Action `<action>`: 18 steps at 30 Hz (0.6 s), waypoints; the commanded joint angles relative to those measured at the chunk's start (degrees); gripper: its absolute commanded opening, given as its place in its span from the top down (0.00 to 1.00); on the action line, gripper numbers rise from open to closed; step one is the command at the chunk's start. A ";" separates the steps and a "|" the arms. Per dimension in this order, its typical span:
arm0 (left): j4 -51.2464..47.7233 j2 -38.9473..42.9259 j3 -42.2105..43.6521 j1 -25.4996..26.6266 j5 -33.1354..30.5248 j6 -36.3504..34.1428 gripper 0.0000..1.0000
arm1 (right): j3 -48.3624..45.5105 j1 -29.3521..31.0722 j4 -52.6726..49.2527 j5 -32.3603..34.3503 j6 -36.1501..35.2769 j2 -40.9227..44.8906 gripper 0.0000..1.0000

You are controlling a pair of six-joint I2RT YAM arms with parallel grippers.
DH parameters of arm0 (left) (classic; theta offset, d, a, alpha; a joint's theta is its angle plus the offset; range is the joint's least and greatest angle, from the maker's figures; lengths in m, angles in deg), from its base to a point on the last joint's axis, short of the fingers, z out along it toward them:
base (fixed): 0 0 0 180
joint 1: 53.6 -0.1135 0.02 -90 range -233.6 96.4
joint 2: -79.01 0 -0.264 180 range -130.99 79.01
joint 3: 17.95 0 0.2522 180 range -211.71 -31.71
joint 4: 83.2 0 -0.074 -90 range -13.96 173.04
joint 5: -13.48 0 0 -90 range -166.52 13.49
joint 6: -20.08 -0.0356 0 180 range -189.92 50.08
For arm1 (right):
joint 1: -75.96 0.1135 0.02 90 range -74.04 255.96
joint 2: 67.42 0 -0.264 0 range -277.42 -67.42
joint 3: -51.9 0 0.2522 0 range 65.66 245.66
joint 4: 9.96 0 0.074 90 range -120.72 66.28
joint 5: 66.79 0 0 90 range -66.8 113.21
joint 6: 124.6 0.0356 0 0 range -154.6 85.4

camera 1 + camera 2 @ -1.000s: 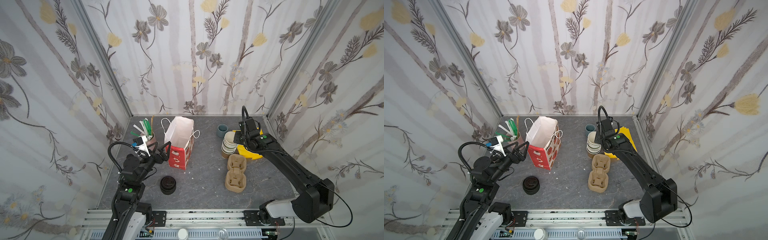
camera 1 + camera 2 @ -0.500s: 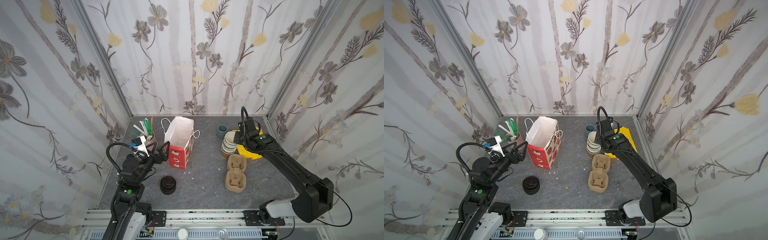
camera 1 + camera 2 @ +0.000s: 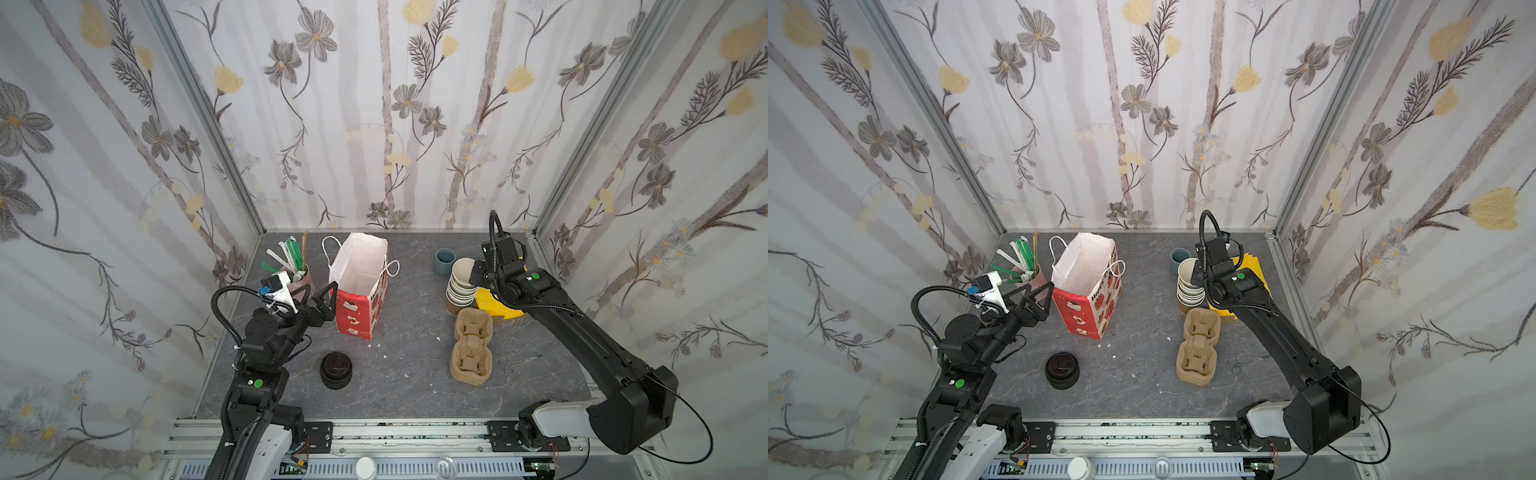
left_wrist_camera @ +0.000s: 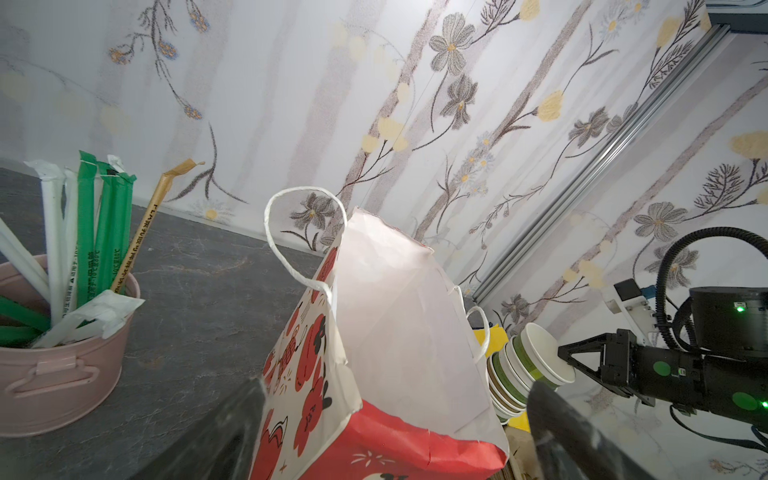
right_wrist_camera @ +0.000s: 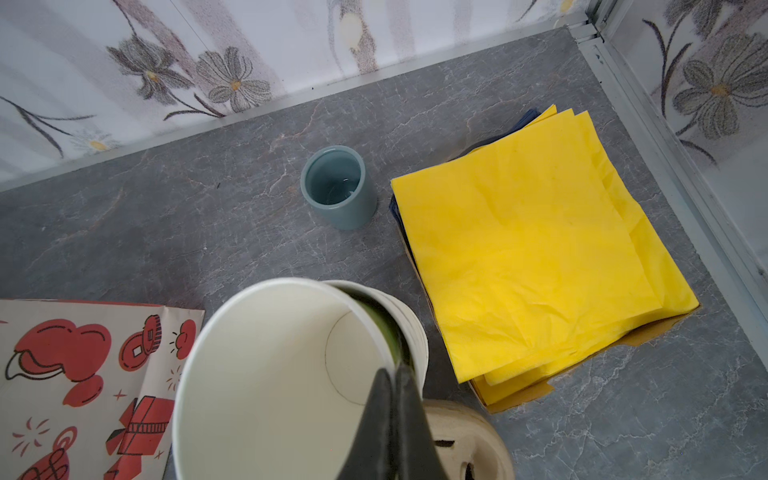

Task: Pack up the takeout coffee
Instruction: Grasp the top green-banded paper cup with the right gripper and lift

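Reading from the desk [image 3: 415, 382] centre: paper bag [image 3: 361, 286] at 11 o'clock, straw bucket [image 4: 62, 374] at its 9; lid stack [image 3: 336, 370] at 7. Mug [image 3: 445, 261] at 1, cup stack [image 3: 460, 284] at 2, napkins [image 3: 492, 309] at its 3, carriers [image 3: 471, 347] at its 6, scissors [image 3: 519, 360] at 4.

Both top views: high, frontal, down onto the whole surface [image 3: 415, 332]. Left wrist: close behind left end effector [image 4: 397, 384], facing bag [image 4: 395, 316]. Right wrist: just above right end effector [image 5: 392, 374], over top cup [image 5: 270, 374]; both show bag.
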 commanded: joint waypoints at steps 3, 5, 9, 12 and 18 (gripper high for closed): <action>0.81 0.13 -0.33 0.00 -0.94 1.19 0.00 | 1.07 0.03 2.53 -0.51 0.96 1.80 0.98; 0.66 0.11 -0.30 0.00 -1.08 1.57 0.00 | 1.51 0.03 2.59 -0.57 0.94 2.72 0.98; -1.43 -0.36 -0.37 0.00 -2.68 2.21 0.00 | 2.63 0.03 2.49 -0.22 0.67 4.70 0.98; -3.74 -1.31 -0.70 0.00 -3.84 2.96 0.00 | 4.01 0.03 1.62 1.05 0.15 6.70 0.98; -5.47 0.80 0.91 0.02 -8.23 5.43 0.00 | 6.94 0.52 2.47 -0.79 -2.65 13.36 1.00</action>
